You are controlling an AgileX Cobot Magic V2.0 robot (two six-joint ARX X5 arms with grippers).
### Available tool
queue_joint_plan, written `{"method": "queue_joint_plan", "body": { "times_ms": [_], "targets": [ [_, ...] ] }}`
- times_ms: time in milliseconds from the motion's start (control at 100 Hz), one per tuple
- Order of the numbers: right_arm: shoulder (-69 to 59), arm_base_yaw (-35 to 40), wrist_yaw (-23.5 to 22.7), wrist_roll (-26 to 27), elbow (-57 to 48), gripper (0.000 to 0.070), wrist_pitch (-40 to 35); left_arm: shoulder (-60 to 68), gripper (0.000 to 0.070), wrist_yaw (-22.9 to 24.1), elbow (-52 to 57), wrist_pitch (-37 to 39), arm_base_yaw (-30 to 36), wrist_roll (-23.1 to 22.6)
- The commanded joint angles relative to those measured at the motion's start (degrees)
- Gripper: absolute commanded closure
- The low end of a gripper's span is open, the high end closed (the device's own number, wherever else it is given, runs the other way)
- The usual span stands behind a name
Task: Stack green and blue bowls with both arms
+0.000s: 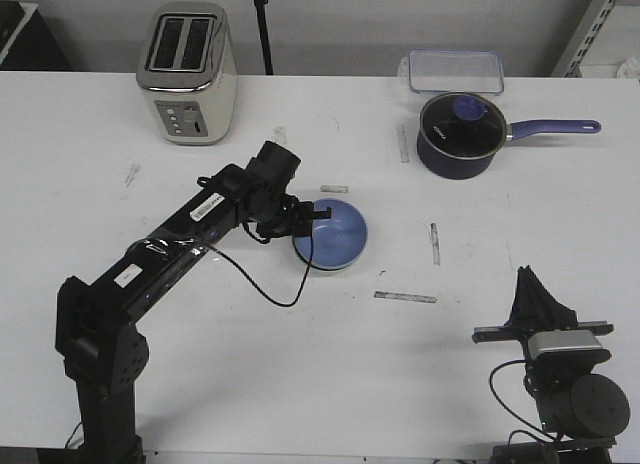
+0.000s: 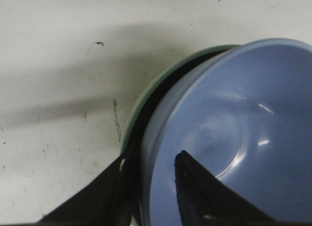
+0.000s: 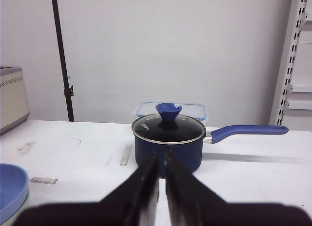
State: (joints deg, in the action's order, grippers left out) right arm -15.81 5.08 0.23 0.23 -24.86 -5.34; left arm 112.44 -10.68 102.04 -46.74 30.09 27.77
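- Front view: the blue bowl point(image 1: 333, 237) was seen mid-bench point(image 1: 300, 384), with the left end effector point(image 1: 308, 221) partly open at its far-left rim. The right end effector point(image 1: 528, 284) was parked well apart at the near right corner. A toaster point(image 1: 187, 74), a navy pot point(image 1: 458, 134) and a clear container point(image 1: 455, 71) were set along the far side.
- Left wrist view: the blue bowl point(image 2: 234, 133) was shown nested in the green bowl point(image 2: 161, 84), its rim between the fingers point(image 2: 195, 187).
- Right wrist view: the right end effector point(image 3: 161, 175) was almost shut and held nothing, pointed toward the pot point(image 3: 169, 143).
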Motion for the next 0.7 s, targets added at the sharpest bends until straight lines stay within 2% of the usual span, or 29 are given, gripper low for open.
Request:
{"method": "queue_joint_plan", "body": {
  "times_ms": [0, 210, 690],
  "targets": [
    [0.1, 0.1, 0.0, 0.3, -0.2, 0.0685, 0.6, 1.0, 0.0523, -0.6, 1.8, -0.1, 0.4, -0.5],
    [0.1, 0.1, 0.0, 0.3, -0.2, 0.0685, 0.6, 0.0, 0.0523, -4.4, 1.8, -0.7, 0.3, -0.5],
    [0.1, 0.1, 0.0, 0.3, -0.2, 0.0685, 0.7, -5.4, 0.0523, -4.3, 1.8, -5.3, -2.1, -0.5]
  ]
}}
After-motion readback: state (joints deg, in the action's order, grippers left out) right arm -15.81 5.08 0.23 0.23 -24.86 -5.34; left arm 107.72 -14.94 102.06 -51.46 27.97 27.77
